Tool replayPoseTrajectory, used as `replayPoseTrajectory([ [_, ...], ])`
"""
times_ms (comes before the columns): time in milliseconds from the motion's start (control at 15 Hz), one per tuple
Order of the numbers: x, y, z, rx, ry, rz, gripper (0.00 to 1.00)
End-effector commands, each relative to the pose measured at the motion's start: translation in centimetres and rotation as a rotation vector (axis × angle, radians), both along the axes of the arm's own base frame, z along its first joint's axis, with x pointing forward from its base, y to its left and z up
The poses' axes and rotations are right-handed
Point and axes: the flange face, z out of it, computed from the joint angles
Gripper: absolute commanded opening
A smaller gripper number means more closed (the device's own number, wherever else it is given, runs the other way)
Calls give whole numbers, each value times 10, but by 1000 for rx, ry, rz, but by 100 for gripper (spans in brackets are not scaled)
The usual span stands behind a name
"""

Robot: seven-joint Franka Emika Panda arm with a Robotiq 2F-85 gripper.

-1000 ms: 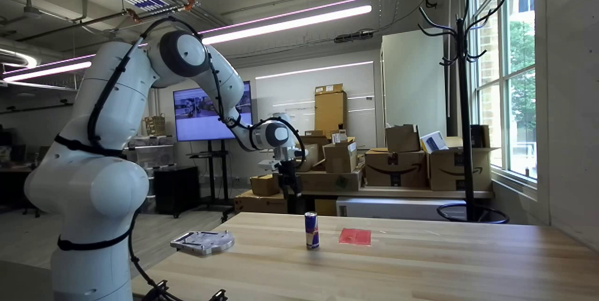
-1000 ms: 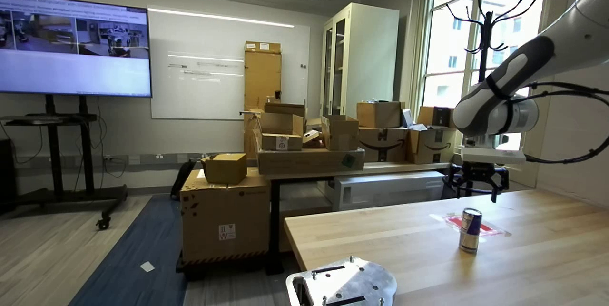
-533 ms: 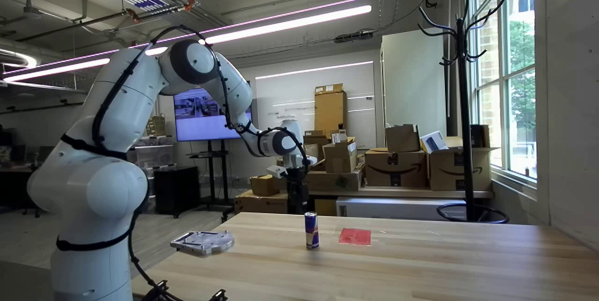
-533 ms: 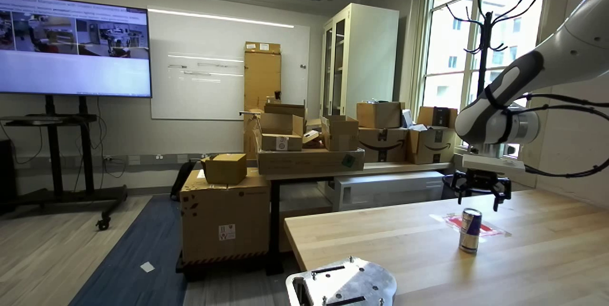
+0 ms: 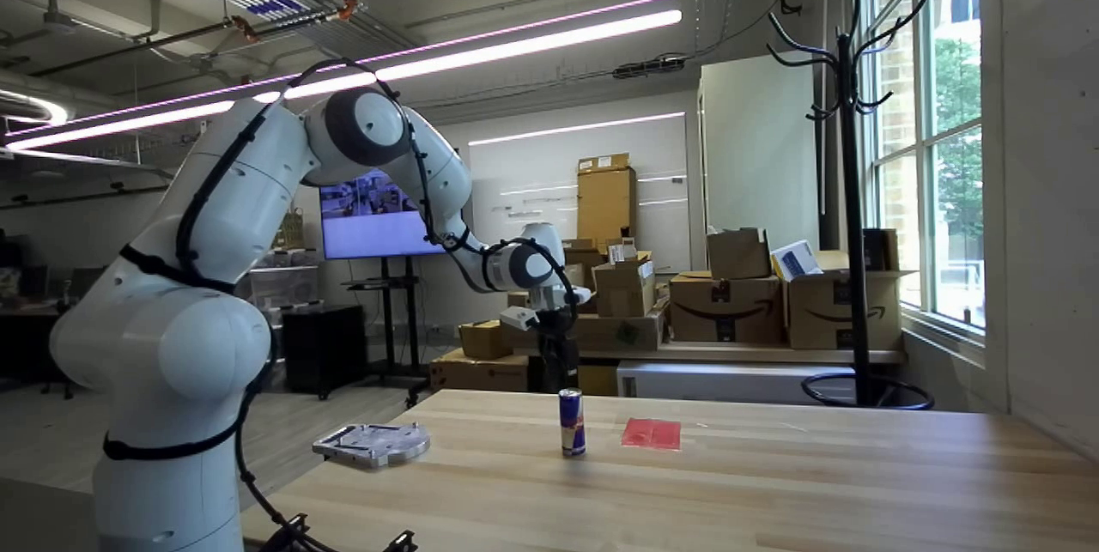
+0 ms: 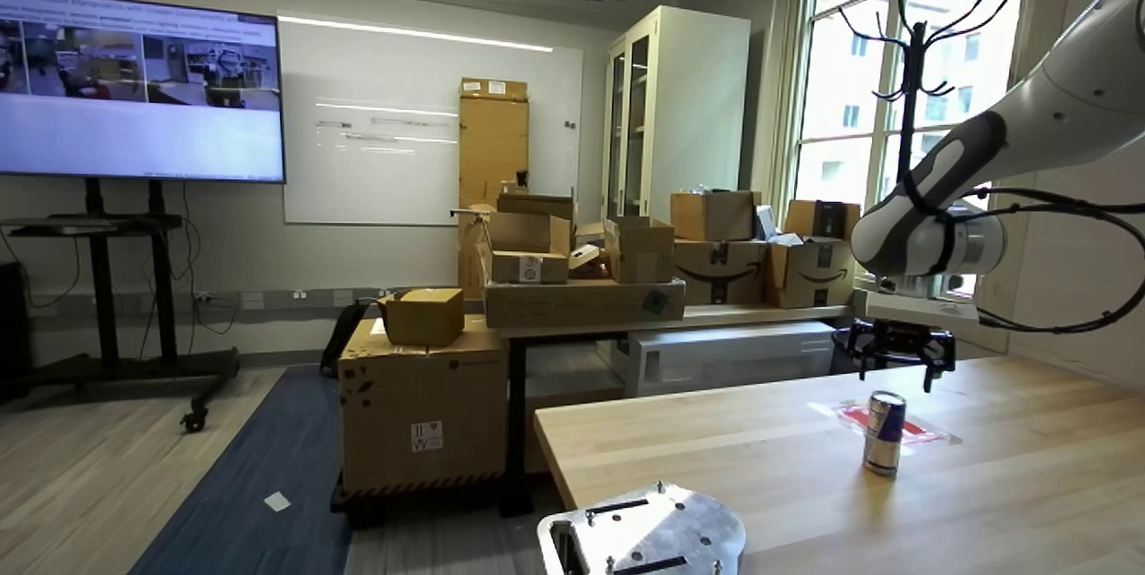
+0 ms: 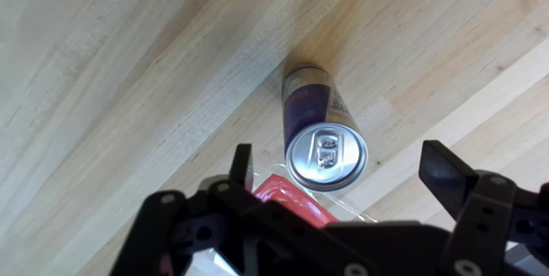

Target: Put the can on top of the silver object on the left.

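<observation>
The can [image 6: 884,434] stands upright on the wooden table, dark blue with a silvery band; it also shows in an exterior view [image 5: 572,425]. In the wrist view its silver lid [image 7: 327,156] faces the camera. The silver object [image 5: 373,445], a low flat metal plate, lies at the table's left edge; it also shows in an exterior view [image 6: 662,532], cut off by the bottom edge. My gripper [image 6: 895,380] is open and empty, above the can's height. In the wrist view the lid appears between the spread fingers [image 7: 441,173], touching neither.
A flat red item [image 5: 651,433] in clear film lies on the table beside the can, partly covered by the gripper in the wrist view [image 7: 296,201]. Cardboard boxes [image 5: 725,307] stand on a bench behind the table. A black coat rack [image 5: 850,191] stands near the window.
My gripper has moved lower overall and, in an exterior view, to the right, closer to the can. The can and the silver object have not moved.
</observation>
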Motion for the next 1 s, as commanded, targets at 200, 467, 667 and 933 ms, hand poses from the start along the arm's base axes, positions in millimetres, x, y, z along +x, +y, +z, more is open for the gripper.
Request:
replayPoseTrajectory([
  [200, 8, -3, -31, -14, 29, -6, 100],
  [467, 13, -3, -38, -24, 21, -2, 100],
  [667, 17, -6, -36, -33, 1, -1, 100],
  [933, 24, -7, -37, -38, -7, -1, 100],
])
